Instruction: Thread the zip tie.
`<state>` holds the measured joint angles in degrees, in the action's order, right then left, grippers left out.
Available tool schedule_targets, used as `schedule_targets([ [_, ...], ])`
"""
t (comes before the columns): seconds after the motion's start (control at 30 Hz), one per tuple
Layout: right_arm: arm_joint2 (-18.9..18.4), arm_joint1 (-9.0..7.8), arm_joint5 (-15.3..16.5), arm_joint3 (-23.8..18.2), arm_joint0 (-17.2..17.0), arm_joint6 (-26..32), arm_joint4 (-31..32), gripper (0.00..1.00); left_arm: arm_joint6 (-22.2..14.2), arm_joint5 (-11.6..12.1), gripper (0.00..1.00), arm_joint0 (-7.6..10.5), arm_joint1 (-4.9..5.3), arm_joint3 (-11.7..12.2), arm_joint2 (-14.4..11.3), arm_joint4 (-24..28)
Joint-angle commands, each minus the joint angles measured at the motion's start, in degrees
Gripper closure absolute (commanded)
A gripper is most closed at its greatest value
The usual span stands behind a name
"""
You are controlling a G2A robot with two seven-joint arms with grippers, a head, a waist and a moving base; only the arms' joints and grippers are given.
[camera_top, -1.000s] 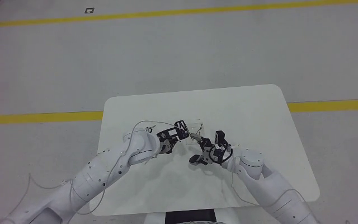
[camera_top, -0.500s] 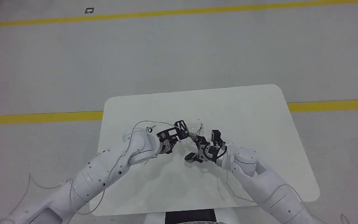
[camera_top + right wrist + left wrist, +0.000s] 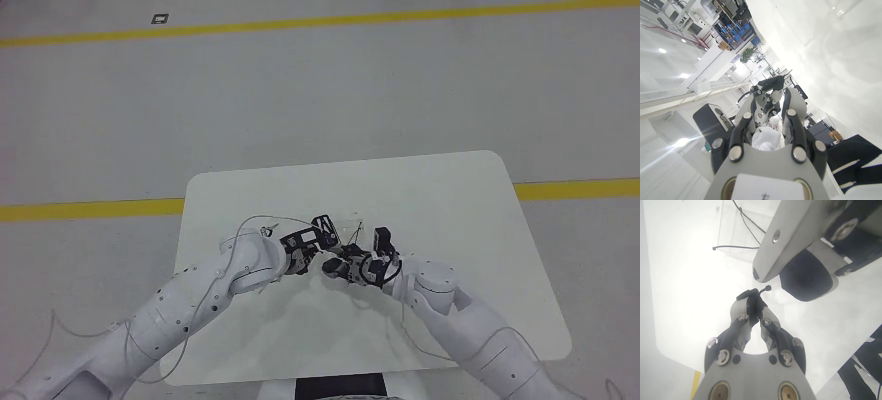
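While no loop is showing yet, the lot is standing as follows.

- **Item one:** left gripper (image 3: 753,299), fingers pressing together on the zip tie (image 3: 765,289). Its small blocky end, seemingly the head, is jutting free past the tips above the middle of the worktop (image 3: 450,200).
- **Item two:** right gripper (image 3: 773,284), fingers standing apart, flanking that end and apparently not touching it.
- **Item three:** clear tray (image 3: 728,228) just beyond, toward the worktop's far edge, with spare ties (image 3: 730,247) lying in and over it.

Progress, by my reckoning: the pick-up is looking done, while the second grasp and feeding tail through head are remaining. I cannot tell where the tail is lying.
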<state>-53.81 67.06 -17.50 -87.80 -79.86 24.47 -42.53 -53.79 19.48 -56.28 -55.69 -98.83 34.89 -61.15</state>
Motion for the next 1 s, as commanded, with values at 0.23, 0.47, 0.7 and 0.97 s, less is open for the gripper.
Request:
schedule_targets([
  [0.23, 0.22, 0.4, 0.47, 0.32, 0.52, 0.25, 0.24, 0.77, 0.0, 0.0, 1.0, 0.0, 0.0, 0.0, 0.0, 0.0],
  [0.47, 0.12, 0.63, 1.09, 0.68, 0.54, 0.52, 0.35, 0.82, 0.0, 0.0, 1.0, 0.0, 0.0, 0.0, 0.0, 0.0],
  [0.7, 0.15, 0.85, 2.05, 0.98, 0.54, 0.46, 1.27, 0.88, 0.0, 0.0, 1.0, 0.0, 0.0, 0.0, 0.0, 0.0],
  [0.97, 0.27, 1.17, 2.61, 0.93, 0.57, 0.24, 1.62, 0.89, 0.0, 0.0, 1.0, 0.0, 0.0, 0.0, 0.0, 0.0],
])
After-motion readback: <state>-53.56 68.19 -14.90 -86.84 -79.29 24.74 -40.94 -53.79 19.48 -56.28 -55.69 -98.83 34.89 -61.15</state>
